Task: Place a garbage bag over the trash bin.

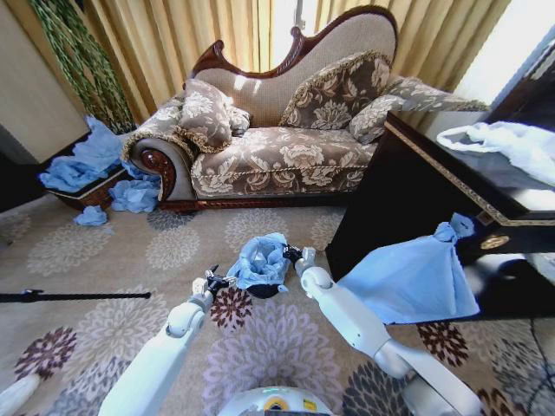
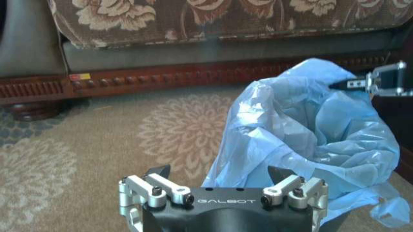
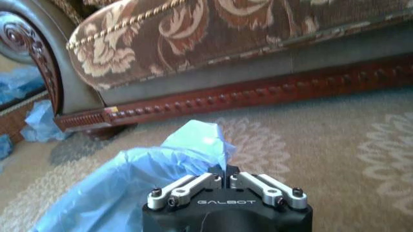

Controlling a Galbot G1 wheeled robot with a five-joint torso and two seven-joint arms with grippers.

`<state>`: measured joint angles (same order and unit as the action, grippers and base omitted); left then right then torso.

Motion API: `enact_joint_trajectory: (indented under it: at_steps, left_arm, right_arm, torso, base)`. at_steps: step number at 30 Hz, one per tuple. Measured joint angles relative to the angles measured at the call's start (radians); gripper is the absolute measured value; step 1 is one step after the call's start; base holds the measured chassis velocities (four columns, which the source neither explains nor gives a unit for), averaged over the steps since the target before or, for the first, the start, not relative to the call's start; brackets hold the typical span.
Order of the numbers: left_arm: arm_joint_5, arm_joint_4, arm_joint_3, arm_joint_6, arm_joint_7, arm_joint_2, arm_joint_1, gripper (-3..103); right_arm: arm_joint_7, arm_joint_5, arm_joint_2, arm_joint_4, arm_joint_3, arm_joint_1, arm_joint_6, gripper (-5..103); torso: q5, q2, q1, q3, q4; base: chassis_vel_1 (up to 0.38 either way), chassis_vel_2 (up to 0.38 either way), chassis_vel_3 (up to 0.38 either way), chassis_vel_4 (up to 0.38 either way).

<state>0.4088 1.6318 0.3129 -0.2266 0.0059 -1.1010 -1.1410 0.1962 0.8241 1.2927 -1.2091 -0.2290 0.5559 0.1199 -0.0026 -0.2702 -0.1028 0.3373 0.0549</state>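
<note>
The garbage bag [image 1: 263, 259] is a wrinkled light-blue bag draped over the top of the trash bin [image 1: 264, 292], of which a black sliver shows below it. My right gripper [image 1: 293, 254] is shut on the bag's far right edge. The right wrist view shows its fingertips [image 3: 225, 170] pinching a raised fold of the bag [image 3: 129, 183]. My left gripper [image 1: 217, 282] hangs open just left of the bag. In the left wrist view its fingers [image 2: 158, 172] stand wide apart, with the bag [image 2: 297, 140] ahead and to one side. The right gripper [image 2: 371, 83] shows there at the bag's far edge.
A patterned sofa [image 1: 286, 156] stands behind the bin. A dark cabinet [image 1: 416, 191] on the right carries a white bag [image 1: 512, 143]. A larger knotted light-blue bag [image 1: 408, 277] leans against the cabinet. Blue bags [image 1: 87, 160] are piled at the back left. A black rod [image 1: 69, 296] lies on the carpet.
</note>
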Motion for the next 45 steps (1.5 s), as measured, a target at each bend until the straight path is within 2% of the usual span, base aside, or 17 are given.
enact_joint_trajectory:
  at_steps: [8,19,22,29,40,43,45]
  left_arm:
    - [-0.005,0.005,0.001,0.002,0.002,-0.01,-0.011,100]
    - [-0.007,0.012,0.005,0.004,0.002,-0.014,-0.02,100]
    - [-0.007,0.01,0.004,0.006,0.002,-0.02,-0.02,100]
    - [-0.008,0.004,-0.003,0.006,0.003,-0.026,-0.018,100]
    - [0.001,0.008,-0.003,0.004,0.009,-0.015,-0.01,100]
    - [0.029,0.024,-0.003,-0.004,0.019,0.003,-0.006,100]
    - [0.106,0.035,-0.003,-0.018,0.043,0.029,0.009,100]
  right_arm:
    - [-0.034,-0.011,-0.008,0.048,0.002,-0.033,0.005,0]
    - [-0.171,-0.09,0.001,0.197,0.001,-0.07,-0.021,0]
    - [-0.241,-0.125,0.011,0.266,0.008,-0.082,-0.052,0]
    - [-0.313,-0.171,0.044,0.356,0.028,-0.09,-0.098,0]
    - [-0.328,-0.186,0.083,0.392,0.034,-0.092,-0.117,0]
    - [-0.323,-0.185,0.08,0.38,0.029,-0.089,-0.117,0]
    - [-0.32,-0.184,0.081,0.378,0.028,-0.086,-0.117,0]
  torso:
    - [0.0,0.0,0.0,0.0,0.0]
    - [0.0,0.0,0.0,0.0,0.0]
    - [0.0,0.0,0.0,0.0,0.0]
    - [0.0,0.0,0.0,0.0,0.0001]
    - [-0.0002,0.0,0.0,0.0,0.0]
    - [-0.0002,0.0,0.0,0.0,0.0002]
    - [-0.0003,0.0,0.0,0.0,0.0001]
  base:
    - [0.0,0.0,0.0,0.0]
    - [0.0,0.0,0.0,0.0]
    - [0.0,0.0,0.0,0.0]
    - [0.0,0.0,0.0,0.0]
    - [0.0,0.0,0.0,0.0]
    - [0.0,0.0,0.0,0.0]
    - [0.0,0.0,0.0,0.0]
